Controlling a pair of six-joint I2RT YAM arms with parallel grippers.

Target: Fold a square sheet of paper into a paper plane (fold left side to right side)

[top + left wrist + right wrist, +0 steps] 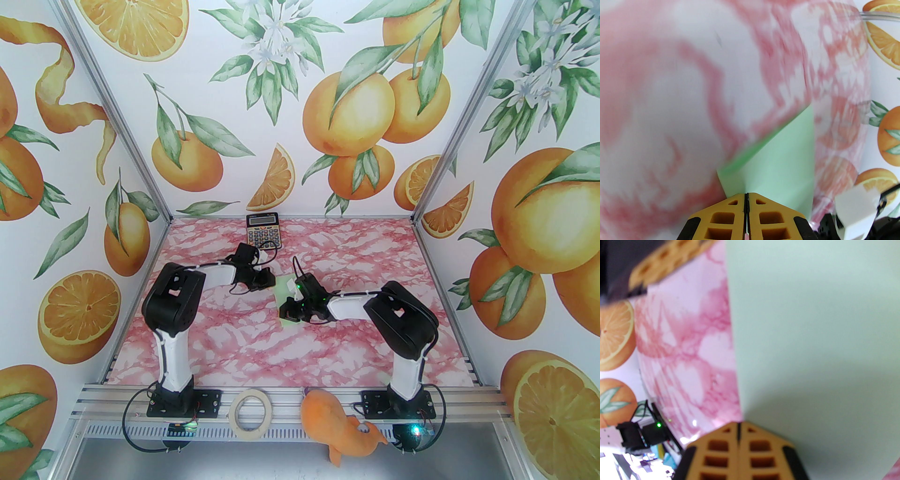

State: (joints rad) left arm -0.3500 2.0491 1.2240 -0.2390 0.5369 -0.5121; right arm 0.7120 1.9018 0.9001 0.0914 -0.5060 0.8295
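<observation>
The square sheet of paper (283, 287) sits mid-table on the pink marble table (234, 347), with orange-print walls (300, 93) on three sides. The calculator (263, 229) is at the far edge and the plush toy (328, 417) is on the near rail, so there's loads of free table around. The left gripper (747, 194) is clamped on a lifted corner. The right gripper (739, 424) is closed too, with its tips at the sheet's edge.

square sheet of paper (284, 286) in the middle of the table (234, 337), left gripper (268, 280) at its left side, right gripper (287, 314) at its near side, calculator (263, 229) behind at the far edge, tape roll (251, 393) in front between the arm bases, plush toy (337, 422) right of it
</observation>
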